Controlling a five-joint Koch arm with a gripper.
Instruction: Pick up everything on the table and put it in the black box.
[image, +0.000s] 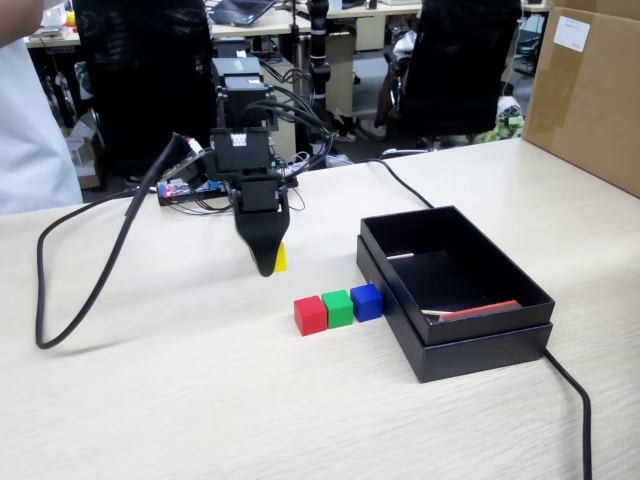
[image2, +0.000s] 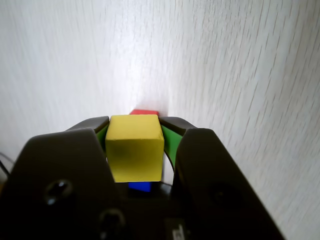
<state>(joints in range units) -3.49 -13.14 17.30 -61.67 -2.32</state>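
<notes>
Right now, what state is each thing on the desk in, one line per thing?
end effector: shut on the yellow cube, raised off the table
yellow cube: gripped between the jaws, lifted
red cube: resting on the table, touching the green cube
green cube: middle of the row, untouched
blue cube: end of the row, beside the black box
black box: open, no cubes inside
</notes>
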